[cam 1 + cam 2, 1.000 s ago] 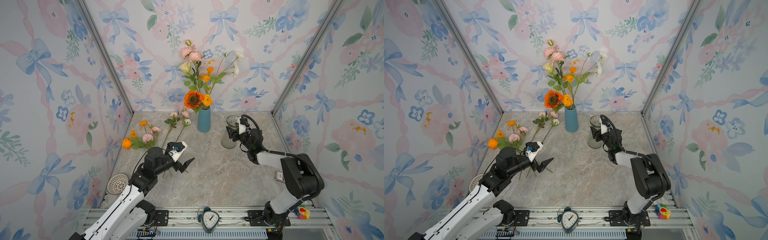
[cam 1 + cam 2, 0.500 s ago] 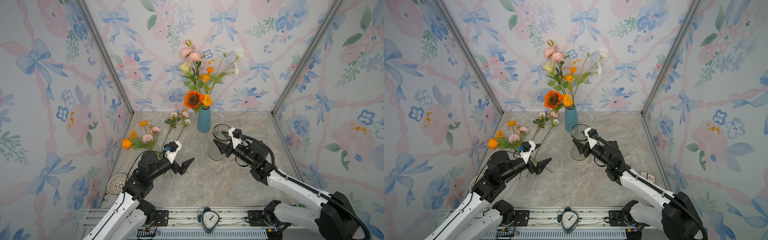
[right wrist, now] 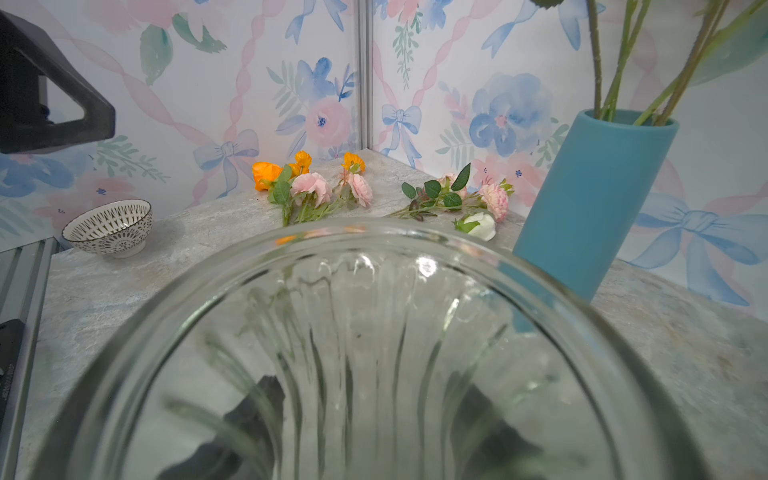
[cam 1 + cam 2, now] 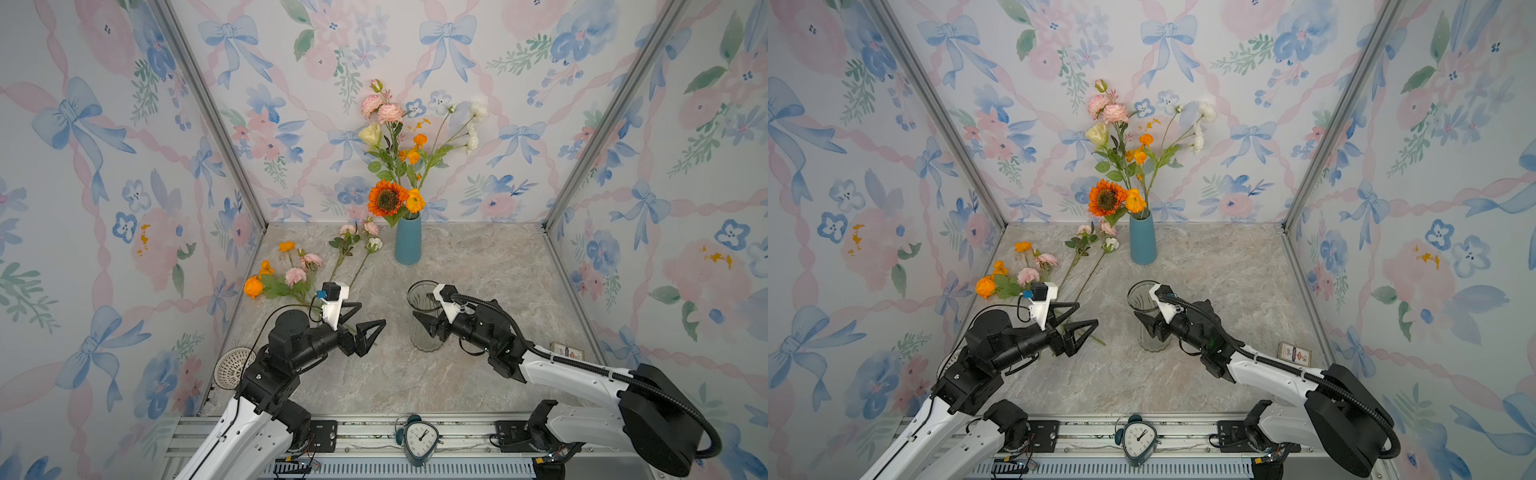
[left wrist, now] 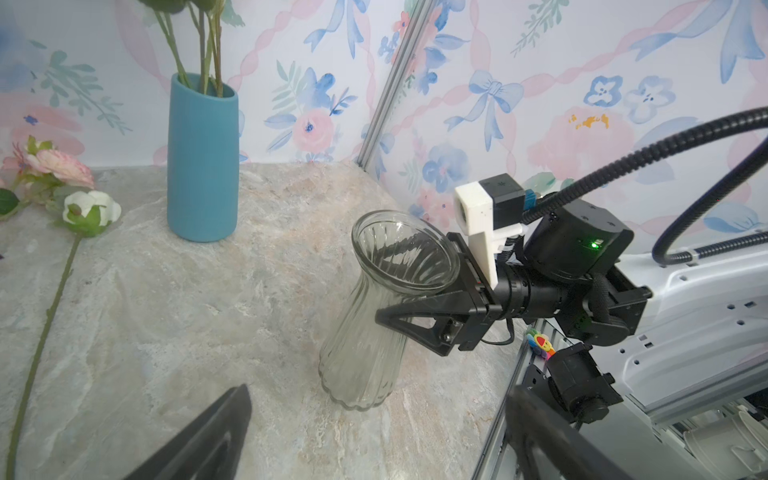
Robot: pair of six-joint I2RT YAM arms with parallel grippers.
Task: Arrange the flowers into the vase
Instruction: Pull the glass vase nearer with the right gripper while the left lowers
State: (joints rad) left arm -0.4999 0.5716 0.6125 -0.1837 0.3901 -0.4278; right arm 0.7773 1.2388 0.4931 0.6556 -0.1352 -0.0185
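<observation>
In both top views my right gripper [image 4: 428, 323], fingers half closed around the neck of the glass vase [image 4: 424, 345], has carried it from beside the blue vase [image 4: 408, 243] at upper centre to mid-frame. The glass vase is slightly tilted and now closer to the loose flowers [image 4: 295, 276] lying centre-left on the table [image 4: 478, 374]. My left gripper [image 4: 371, 314] stays spread wide and empty over their stems. I judge stem-loading can begin.

One blue vase [image 4: 408, 243], one glass vase [image 4: 422, 338], one bowl [image 4: 230, 368], one clock [image 4: 420, 439].
</observation>
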